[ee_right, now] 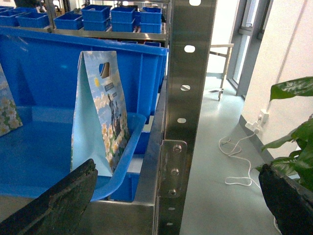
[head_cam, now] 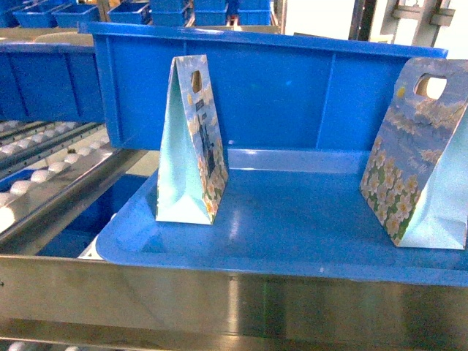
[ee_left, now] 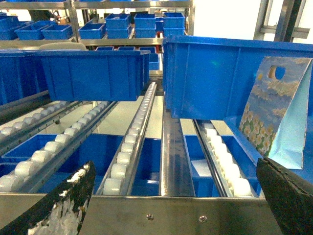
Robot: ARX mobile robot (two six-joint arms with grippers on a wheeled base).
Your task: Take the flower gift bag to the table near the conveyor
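The left gripper [ee_left: 174,169] is hanging with its two dark fingers [ee_left: 63,205] spread wide apart, holding nothing. Ahead of it and off to its right, a gift bag [ee_left: 278,112] printed with flowers is standing upright in a blue tray [ee_left: 230,142], well clear of the right finger. Straight ahead and to the left of this gripper, the roller tracks of the conveyor [ee_left: 132,142] are sloping away between steel rails. A blue bin [ee_left: 93,73] is sitting on them farther back.

The right gripper [ee_right: 177,166] is also standing open and empty. Ahead of its left finger [ee_right: 54,200], a flowered bag [ee_right: 100,117] is standing upright at the tray's [ee_right: 122,161] near right corner, close to the fingertip but not touching it. A steel post [ee_right: 183,98] is rising directly in front of this gripper, and green leaves [ee_right: 293,122] are showing to its right.

In the head view neither gripper is showing. Two bags are standing upright and well apart in the tray [head_cam: 292,227]: one near the left edge [head_cam: 191,139], one at the right [head_cam: 420,168]. The left wrist camera is seeing the left one, and the right wrist camera is seeing the right one.
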